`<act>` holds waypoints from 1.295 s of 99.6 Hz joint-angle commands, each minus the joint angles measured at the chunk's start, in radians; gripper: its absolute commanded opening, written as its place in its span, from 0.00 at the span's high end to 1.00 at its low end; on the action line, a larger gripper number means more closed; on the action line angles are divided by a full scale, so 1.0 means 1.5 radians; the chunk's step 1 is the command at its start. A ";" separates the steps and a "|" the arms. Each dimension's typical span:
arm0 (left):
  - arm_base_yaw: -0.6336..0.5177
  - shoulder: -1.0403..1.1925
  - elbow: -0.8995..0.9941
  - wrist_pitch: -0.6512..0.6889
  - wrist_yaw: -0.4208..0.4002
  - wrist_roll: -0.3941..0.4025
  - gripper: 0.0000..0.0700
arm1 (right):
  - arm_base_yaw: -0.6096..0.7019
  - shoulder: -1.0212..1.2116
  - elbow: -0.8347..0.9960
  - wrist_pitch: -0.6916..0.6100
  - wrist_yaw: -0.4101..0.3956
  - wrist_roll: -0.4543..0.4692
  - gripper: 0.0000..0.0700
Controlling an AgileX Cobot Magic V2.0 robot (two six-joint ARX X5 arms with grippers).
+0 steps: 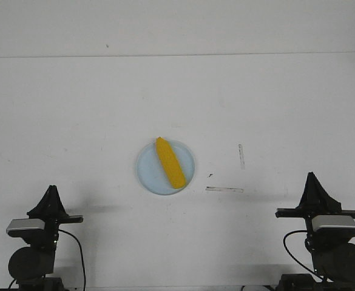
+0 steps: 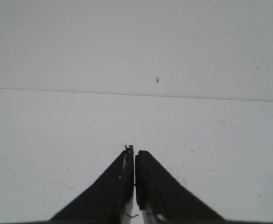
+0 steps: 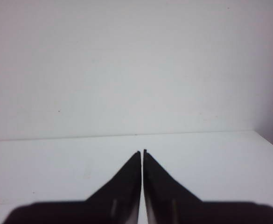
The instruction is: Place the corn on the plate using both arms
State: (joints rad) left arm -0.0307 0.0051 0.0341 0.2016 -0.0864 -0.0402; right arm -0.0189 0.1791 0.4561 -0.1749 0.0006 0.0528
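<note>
The left pincer, a pointed black wedge on a black arm with a grey-silver camera block, sits low at the near edge of the white bench, its two fingers pressed together with only a hairline seam between them and nothing held. In its own wrist view the left pincer points out over bare white bench toward the pale back wall.

The right pincer, the same pointed black shape on the other arm, sits at the near edge on the opposite side, also drawn together on nothing; in its wrist view the tips of the right pincer all but meet.

Between the two and farther out onto the bench lies the round, shallow, pale light-blue plate, well apart from both pincers, forward and inward of each. The bright yellow-orange plastic corn cob rests on it, lying slantwise across the plate with its tapered tip pointing away toward the far rim and its blunt end at the near rim.

Just beyond the plate on the right pincer's side, two faint grey streaks mark the bench, one running crosswise and one running away.
</note>
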 commanded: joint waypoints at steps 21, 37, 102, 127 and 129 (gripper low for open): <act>0.033 -0.001 -0.014 -0.010 0.066 0.002 1.00 | 0.001 -0.001 0.004 0.007 0.000 0.006 0.99; 0.033 -0.001 -0.014 -0.010 0.062 0.001 1.00 | 0.001 -0.001 0.004 0.007 0.000 0.006 0.99; 0.033 -0.001 -0.014 -0.010 0.062 0.001 1.00 | 0.001 -0.001 0.004 0.007 0.000 0.006 0.99; 0.033 -0.001 -0.014 -0.010 0.062 0.001 1.00 | 0.001 -0.001 0.004 0.007 0.000 0.006 0.99; 0.033 -0.001 -0.014 -0.010 0.062 0.001 1.00 | 0.001 -0.001 0.004 0.007 0.000 0.006 0.99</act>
State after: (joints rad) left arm 0.0181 0.0051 0.0341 0.1726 0.0059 -0.0402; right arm -0.0189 0.1791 0.4561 -0.1749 0.0006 0.0528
